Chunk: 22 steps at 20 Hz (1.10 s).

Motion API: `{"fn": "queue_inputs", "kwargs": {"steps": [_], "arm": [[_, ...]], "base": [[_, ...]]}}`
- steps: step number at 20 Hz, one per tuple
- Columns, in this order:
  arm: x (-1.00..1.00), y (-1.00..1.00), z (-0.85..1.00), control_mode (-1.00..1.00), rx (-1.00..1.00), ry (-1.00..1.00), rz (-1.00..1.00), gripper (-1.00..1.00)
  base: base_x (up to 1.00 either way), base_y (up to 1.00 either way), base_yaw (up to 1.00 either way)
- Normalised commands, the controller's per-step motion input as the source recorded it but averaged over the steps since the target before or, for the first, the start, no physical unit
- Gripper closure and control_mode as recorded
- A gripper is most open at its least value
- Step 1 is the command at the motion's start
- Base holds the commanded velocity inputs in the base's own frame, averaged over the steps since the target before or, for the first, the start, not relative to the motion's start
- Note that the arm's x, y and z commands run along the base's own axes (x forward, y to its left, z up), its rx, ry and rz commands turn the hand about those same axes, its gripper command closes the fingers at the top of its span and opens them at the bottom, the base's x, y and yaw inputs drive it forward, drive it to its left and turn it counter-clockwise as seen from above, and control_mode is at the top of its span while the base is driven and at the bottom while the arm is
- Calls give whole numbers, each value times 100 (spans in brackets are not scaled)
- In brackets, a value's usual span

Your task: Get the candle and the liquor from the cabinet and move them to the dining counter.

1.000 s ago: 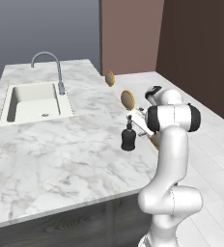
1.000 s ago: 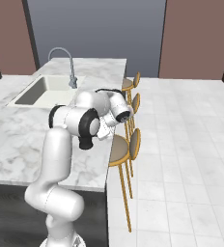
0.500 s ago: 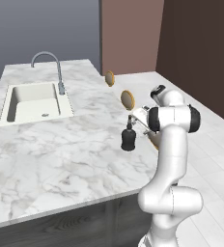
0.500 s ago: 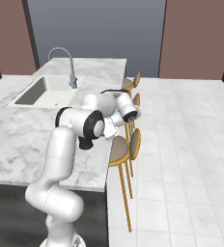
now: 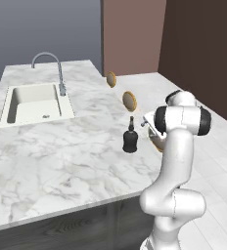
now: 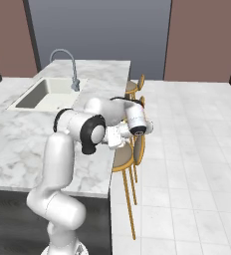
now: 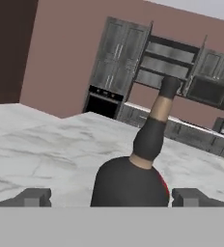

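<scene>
Gripper (image 7: 112,197) sat wide open in the hand view, one dark finger tip (image 7: 33,197) on the left and the other on the right, with the liquor (image 7: 135,173) standing between them but clear gaps on both sides, so nothing was actually held. The bottle looked upright there, black body, thin neck, dark cap, with a bit of red showing on its right side.

From the left base view, going left to right: the sink (image 5: 33,102) was set into the dining counter (image 5: 47,161), the white marble desk, with the curved faucet (image 5: 51,68) at its right rim. Well right of that the liquor (image 5: 130,138) stood on the marble near the desk's right edge. Three tan round stools (image 5: 129,99) poked up past that edge. The white arm (image 5: 176,146) rose further right, its hand end just beside the bottle.

In the right base view the arm (image 6: 72,149) bent over the desk's near right corner and covered the bottle, with a stool (image 6: 129,154) right next to it.

Way back in the hand view, a dark grey cabinet (image 7: 115,55) with long silver handles hung on the far wall above a black oven (image 7: 102,103).
</scene>
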Motion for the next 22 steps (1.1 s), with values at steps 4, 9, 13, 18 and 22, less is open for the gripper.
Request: {"fn": "queue_inputs", "kwargs": {"steps": [4, 9, 13, 18, 22], "arm": [[-43, 0, 18, -100, -3, -3, -52, -100], [-25, 3, 36, -100, -16, 7, -27, -100], [-37, 0, 52, -100, -7, 23, -4, -100], [-53, -1, 48, -100, -5, 14, 0, -100], [-65, 0, 30, -100, 0, 12, -11, -100]], "base": [[0, 0, 0], [0, 0, 0], [0, 0, 0], [0, 0, 0], [0, 0, 0]]}}
